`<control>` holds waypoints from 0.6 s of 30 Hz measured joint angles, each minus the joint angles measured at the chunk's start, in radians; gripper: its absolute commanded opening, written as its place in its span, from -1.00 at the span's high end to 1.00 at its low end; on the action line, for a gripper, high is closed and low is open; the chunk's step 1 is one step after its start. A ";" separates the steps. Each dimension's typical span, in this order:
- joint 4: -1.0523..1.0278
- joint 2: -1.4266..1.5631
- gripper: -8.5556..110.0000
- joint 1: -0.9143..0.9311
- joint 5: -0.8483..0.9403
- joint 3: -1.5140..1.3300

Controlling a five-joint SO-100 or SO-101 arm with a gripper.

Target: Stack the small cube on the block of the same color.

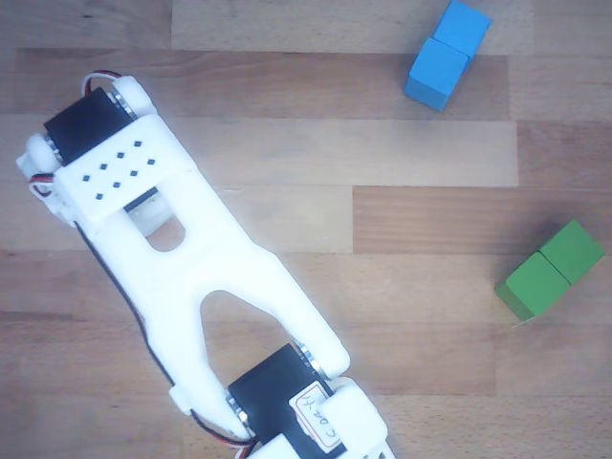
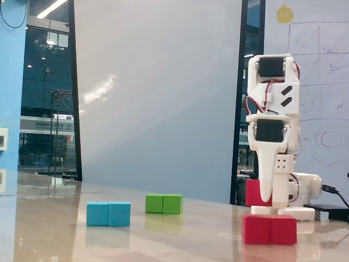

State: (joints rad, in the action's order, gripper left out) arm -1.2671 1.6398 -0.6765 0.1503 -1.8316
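Observation:
In the fixed view my gripper (image 2: 262, 202) points straight down at the right of the table. It is shut on the small red cube (image 2: 252, 192), which is partly hidden behind the white finger (image 2: 265, 180). The cube hangs just above the left half of the red oblong block (image 2: 270, 229), with a thin gap between them. The red block lies flat on the table with a seam across its middle. In the other view the white arm (image 1: 191, 258) covers the gripper, the cube and the red block.
A blue oblong block (image 2: 108, 213) (image 1: 447, 54) and a green oblong block (image 2: 164, 203) (image 1: 550, 270) lie on the wooden table, left of the arm in the fixed view. The arm's base (image 2: 302, 210) stands behind the red block.

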 measured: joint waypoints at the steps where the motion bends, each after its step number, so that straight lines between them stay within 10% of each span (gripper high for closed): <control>1: 0.000 0.000 0.50 0.000 0.000 0.000; 18: 0.000 0.000 0.47 0.008 0.000 0.000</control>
State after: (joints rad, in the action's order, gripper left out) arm -1.2671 1.6398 -0.6688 0.1503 -1.8316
